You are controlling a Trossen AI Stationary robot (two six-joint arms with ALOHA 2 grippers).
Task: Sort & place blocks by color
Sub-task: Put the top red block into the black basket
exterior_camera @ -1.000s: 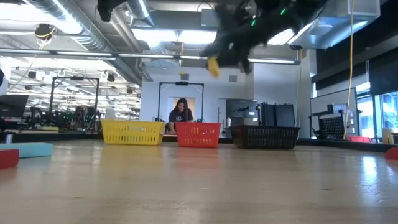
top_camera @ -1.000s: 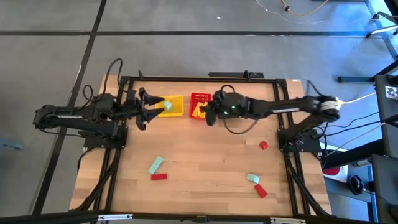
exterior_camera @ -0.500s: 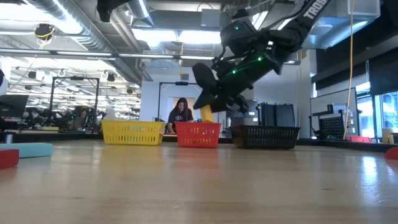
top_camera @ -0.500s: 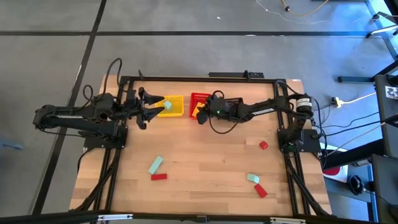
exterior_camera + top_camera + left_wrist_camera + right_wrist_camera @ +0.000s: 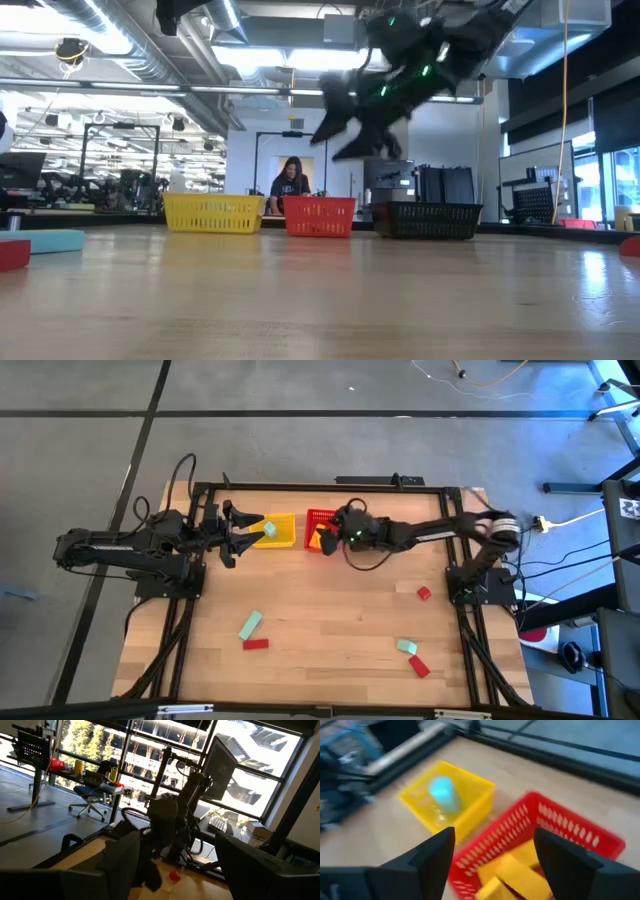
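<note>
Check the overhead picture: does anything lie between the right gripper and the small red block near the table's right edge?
Nothing visible does. Bare wood separates the right gripper, open above the red basket, from that red block.

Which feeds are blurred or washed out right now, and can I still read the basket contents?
Right wrist view: motion-blurred, but yellow blocks in the red basket and a teal block in the yellow basket read fine. Low view: right tool smeared, ceiling lights glaring. Left wrist view: windows blown out. High view: sharp.
</note>
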